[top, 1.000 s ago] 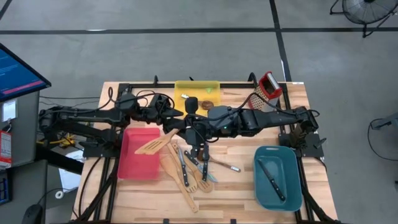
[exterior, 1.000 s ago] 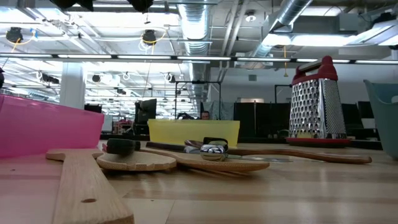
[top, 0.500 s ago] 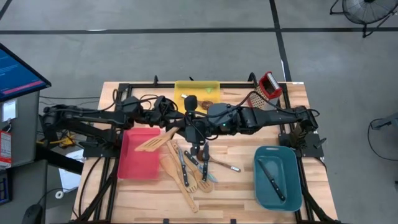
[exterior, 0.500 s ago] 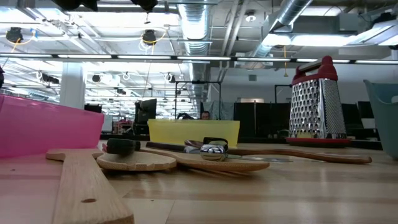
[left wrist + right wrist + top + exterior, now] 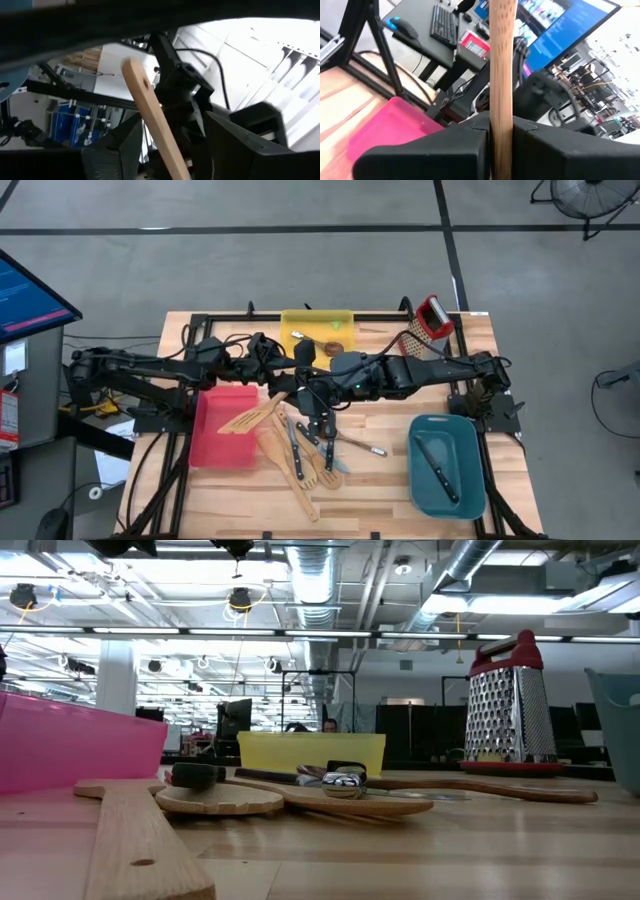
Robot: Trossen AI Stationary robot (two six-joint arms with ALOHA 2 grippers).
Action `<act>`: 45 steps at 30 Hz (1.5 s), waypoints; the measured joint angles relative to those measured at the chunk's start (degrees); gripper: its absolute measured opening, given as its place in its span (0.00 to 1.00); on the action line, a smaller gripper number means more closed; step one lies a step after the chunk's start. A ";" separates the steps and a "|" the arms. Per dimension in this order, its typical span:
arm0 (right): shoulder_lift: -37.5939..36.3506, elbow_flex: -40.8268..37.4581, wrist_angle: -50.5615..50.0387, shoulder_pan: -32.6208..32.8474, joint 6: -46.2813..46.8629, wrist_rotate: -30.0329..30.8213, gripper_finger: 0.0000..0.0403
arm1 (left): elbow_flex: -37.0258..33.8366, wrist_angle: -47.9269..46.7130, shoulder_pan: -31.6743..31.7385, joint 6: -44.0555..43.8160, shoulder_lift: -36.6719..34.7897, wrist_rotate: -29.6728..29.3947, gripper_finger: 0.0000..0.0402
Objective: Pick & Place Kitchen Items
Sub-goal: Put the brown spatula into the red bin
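Right gripper (image 5: 300, 388) clamped on a pale wooden spatula (image 5: 248, 414), whose blade lies over the red rectangular bin (image 5: 222, 445), apparently for handover; left gripper (image 5: 283, 370) straddles the handle, jaws apart. Other utensils (image 5: 305, 455) lie on the table. Teal bin (image 5: 447, 470) holds a black-handled knife (image 5: 436, 468); yellow bin (image 5: 317, 326), small items.

A pale wooden spatula (image 5: 250, 415) is held tilted in the air above the red bin, its handle raised toward the table's middle. In the right wrist view its handle (image 5: 502, 75) stands upright. More pale spatulas (image 5: 290, 465), slotted turners and black-handled knives (image 5: 300, 435) lie heaped on the table beside it. One knife (image 5: 437, 468) lies in the teal bin.
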 joint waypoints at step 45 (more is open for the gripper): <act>0.04 -0.02 0.81 -1.57 1.88 -3.06 0.08 | 0.07 1.29 -1.26 -0.66 1.31 -1.48 0.08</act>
